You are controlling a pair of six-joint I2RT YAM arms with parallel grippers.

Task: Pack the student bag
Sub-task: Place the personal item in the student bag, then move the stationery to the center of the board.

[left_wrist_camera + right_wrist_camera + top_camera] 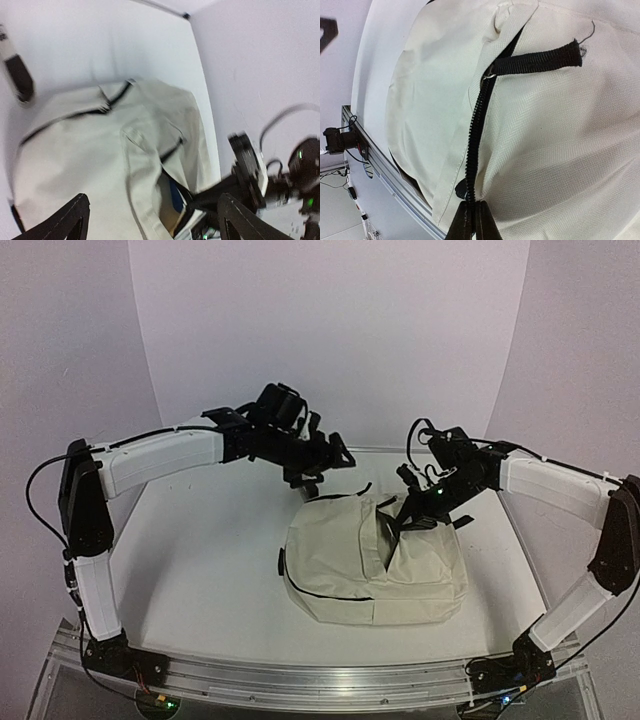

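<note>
**Gripper state.** The left gripper (153, 205) is spread wide with nothing between its fingers. The right gripper (472, 222) is pressed together and pinches the bag (370, 560) at the near end of its zipper (478, 125).

**Position.** The bag lies flat on the table (200, 570). It is below and ahead of the left gripper, and apart from it. It touches the right gripper at the fingertips, so the right arm is the nearer one. The zipper runs straight away from the right fingertips. The bag's long axis appears to run from one arm's side to the other.

**Appearance.** The bag is soft cream fabric, creased and slumped, with black zipper lines. A black strap tab (540, 59) crosses the zipper. One flap stands lifted, and a blue object (173, 195) shows in the gap.

**Next move.** Judged: keep the right pinch holding the mouth apart.
</note>
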